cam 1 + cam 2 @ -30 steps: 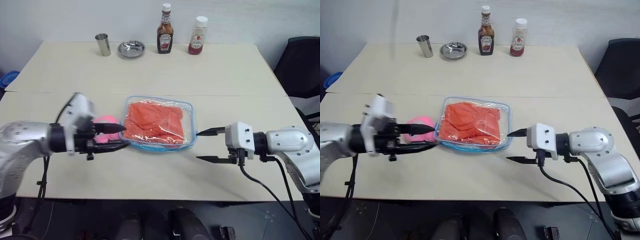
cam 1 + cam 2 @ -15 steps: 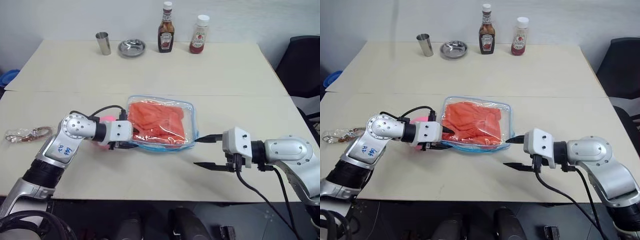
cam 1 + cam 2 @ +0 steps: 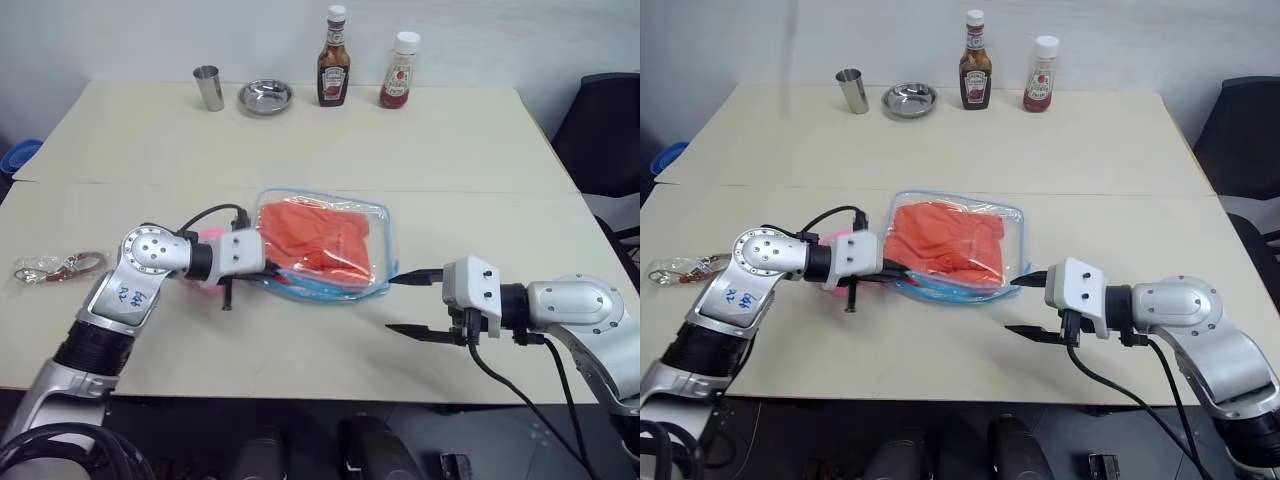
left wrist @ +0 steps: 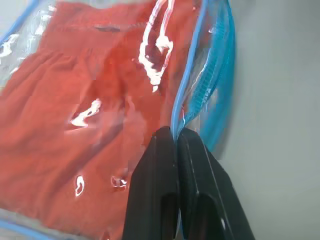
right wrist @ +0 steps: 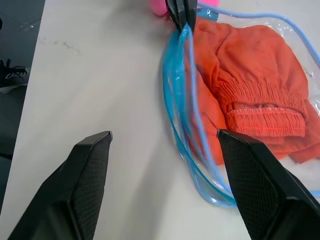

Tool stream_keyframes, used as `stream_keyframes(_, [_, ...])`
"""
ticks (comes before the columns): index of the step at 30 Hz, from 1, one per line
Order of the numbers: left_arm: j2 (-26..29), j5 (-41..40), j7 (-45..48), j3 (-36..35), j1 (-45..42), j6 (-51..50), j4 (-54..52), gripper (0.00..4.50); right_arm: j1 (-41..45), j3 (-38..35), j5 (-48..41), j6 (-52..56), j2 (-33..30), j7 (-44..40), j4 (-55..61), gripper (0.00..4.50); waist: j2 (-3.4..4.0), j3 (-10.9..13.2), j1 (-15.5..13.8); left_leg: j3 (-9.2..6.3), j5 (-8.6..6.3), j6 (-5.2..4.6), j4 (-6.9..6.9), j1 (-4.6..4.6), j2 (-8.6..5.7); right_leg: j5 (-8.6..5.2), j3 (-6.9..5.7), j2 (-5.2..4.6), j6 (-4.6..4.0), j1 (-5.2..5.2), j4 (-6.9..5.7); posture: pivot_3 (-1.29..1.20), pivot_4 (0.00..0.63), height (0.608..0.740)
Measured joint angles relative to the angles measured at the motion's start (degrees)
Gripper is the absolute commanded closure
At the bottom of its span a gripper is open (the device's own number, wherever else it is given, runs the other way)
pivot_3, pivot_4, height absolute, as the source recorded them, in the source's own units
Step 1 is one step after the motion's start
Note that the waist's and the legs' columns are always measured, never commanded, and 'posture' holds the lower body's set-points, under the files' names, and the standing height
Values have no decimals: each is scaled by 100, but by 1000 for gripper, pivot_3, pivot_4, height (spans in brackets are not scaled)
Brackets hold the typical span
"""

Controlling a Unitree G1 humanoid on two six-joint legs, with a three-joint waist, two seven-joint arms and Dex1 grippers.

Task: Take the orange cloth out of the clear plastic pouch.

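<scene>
Left gripper (image 4: 176, 134) fingers pressed together, pinching the blue edge trim of the clear plastic pouch (image 3: 378, 262); orange cloth (image 3: 318, 236) inside pouch, mid-table; right gripper (image 3: 412, 302) fingers spread, just beside the pouch.

— Surface (image 3: 450, 150): pale, in two sections with a seam across. Far edge?

— Steel cup (image 3: 208, 88), steel bowl (image 3: 265, 97), brown sauce bottle (image 3: 333, 58), red sauce bottle (image 3: 398, 72), all upright in a row.

— Middle?

— Clear plastic pouch (image 3: 381, 262) holding orange cloth (image 3: 320, 235); pink toy (image 3: 212, 236) just beside. Key ring (image 3: 45, 268) near left edge.
</scene>
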State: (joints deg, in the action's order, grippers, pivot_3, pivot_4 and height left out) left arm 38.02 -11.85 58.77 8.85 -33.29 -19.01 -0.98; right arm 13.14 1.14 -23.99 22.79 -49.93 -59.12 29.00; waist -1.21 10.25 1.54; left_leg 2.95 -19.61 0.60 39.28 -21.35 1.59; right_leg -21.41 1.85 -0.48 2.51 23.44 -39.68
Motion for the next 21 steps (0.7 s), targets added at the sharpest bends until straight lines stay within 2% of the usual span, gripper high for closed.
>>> stream_keyframes(3, [-303,-540,-327,-226,53,-981,-540,4500,18,165,104,11,157,167,0,1623,-3,-2,0,-3,0,0,2,-3,-1,0,0,0,1,1,0,0,150,740])
stream_keyframes(10, [-465,-713,-741,-296,593,-1637,-1302,4500,418,982,1252,-372,941,898,-761,4058,-3,-2,46,-1,10,15,0,9,0,0,6,6,0,3,-15,0,150,740])
stream_keyframes(16, [-484,-714,-833,-282,608,-1671,-1419,4500,1017,1636,2168,-1049,1524,1236,-1438,4058,-3,-2,22,-1,10,15,0,7,-1,0,4,4,0,4,-11,0,150,740])
stream_keyframes(19, [-518,-712,-887,-276,604,-1674,-1407,4500,1093,1904,2605,-1444,1619,1293,-1767,3461,-3,-2,17,-1,10,14,0,6,-2,0,4,3,0,3,-9,0,150,740])
stream_keyframes(21, [-559,-709,-928,-254,589,-1674,-1406,4500,1103,2069,2934,-1711,1674,1393,-1955,2784,-3,-2,16,-1,10,14,0,6,-2,0,4,3,0,3,-10,0,150,740])
